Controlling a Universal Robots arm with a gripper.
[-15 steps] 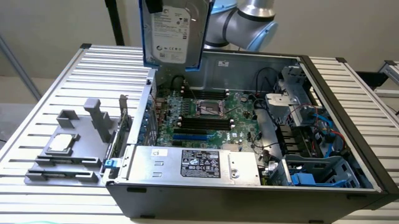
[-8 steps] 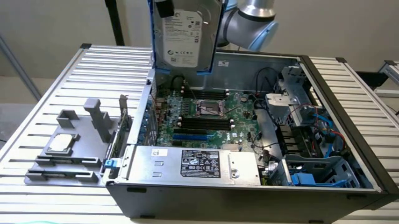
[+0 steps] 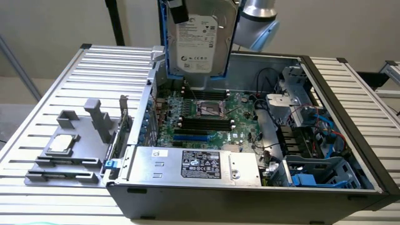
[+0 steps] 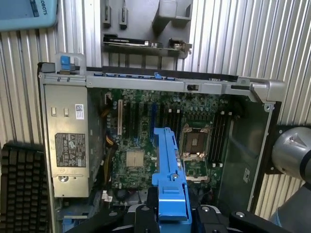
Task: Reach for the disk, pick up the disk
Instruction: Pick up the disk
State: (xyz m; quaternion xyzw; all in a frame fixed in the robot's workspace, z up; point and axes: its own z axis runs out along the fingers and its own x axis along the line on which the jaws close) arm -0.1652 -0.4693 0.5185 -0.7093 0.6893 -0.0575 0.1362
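Closest to the wrist camera, the gripper [image 4: 172, 213] is clamped on the disk [image 4: 170, 170], its dark fingers pressing the blue plastic rail from either side. From here the drive shows edge-on, a smooth blue strip standing over the motherboard [image 4: 146, 141].

In the exterior view the disk [image 3: 198, 40] hangs upright in the air above the open computer case [image 3: 250, 197], clear of everything inside. Its flat silver-grey metal face carries a white printed label, with blue rails down both edges. The top of the drive and the gripper holding it are cut off by the frame; part of the arm's grey joint [image 3: 256, 23] shows behind.

Below lie the green board with its square CPU socket [image 3: 209, 108], a boxy metal power supply [image 3: 194, 164] with a black-and-white label, and blue plastic drive bays [image 3: 325, 176] partly hidden by cables. A grey plastic fixture [image 3: 75, 145] rests on the ribbed aluminium table [image 3: 37, 122] beside the case.
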